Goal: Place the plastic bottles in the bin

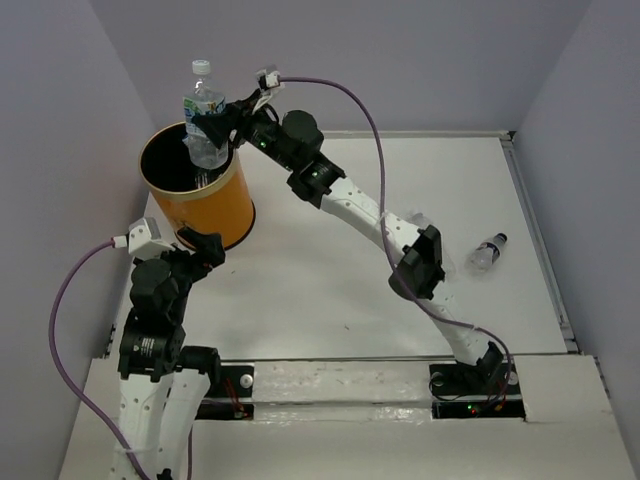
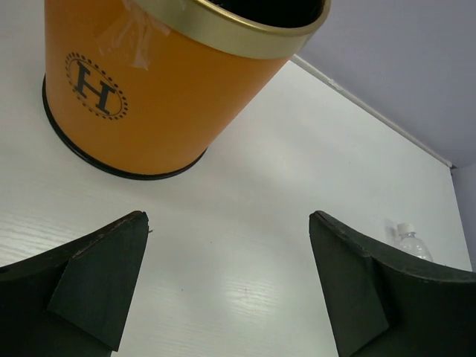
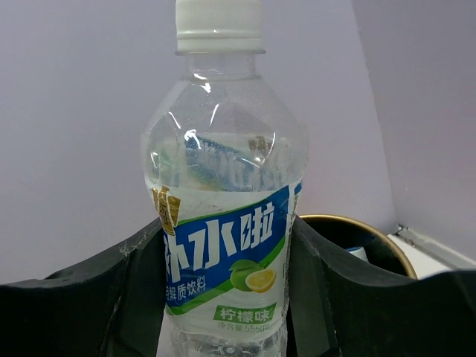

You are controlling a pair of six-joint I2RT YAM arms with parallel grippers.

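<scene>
Right fingers pinch an upright bottle, its base hidden, over the bin; left fingers spread, empty.

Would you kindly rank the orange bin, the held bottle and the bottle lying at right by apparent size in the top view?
1. orange bin
2. held bottle, in the right gripper
3. lying bottle; the held one is raised nearer the camera, so this gap is unsure.

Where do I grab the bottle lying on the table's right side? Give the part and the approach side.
Take the bottle across the middle of its body, coming down from above. It lies on its side on the table, cap toward the far right corner, so a hold set crosswise to its length should close on the round body.
</scene>
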